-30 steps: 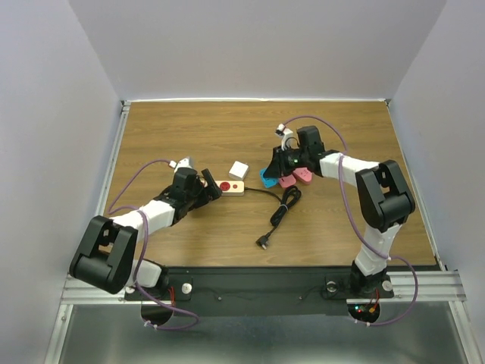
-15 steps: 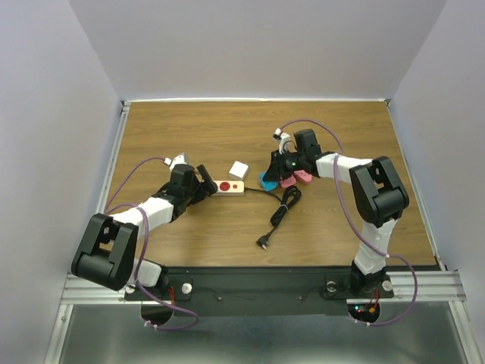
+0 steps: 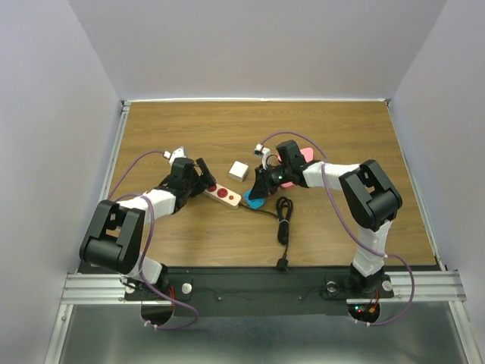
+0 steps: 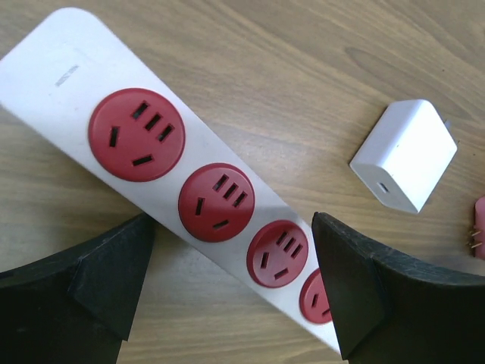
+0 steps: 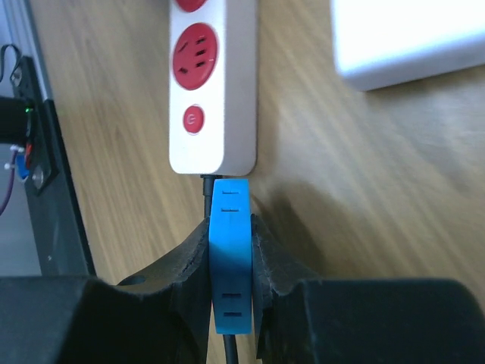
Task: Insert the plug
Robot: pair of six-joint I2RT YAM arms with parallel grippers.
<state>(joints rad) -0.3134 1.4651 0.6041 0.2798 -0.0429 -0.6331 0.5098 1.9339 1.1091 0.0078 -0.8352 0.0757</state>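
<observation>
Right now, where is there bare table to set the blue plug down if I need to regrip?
Free: the far table band beyond the white charger; the near patch between the left arm and black cable; the right side past the right arm. Crowded: the centre, where power strip, blue plug, left gripper and right gripper bunch.

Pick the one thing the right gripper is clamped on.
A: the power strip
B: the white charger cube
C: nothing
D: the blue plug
D: the right wrist view shows the right gripper shut on the blue plug, just off the cord end of the power strip, with the white charger cube lying apart.
</observation>
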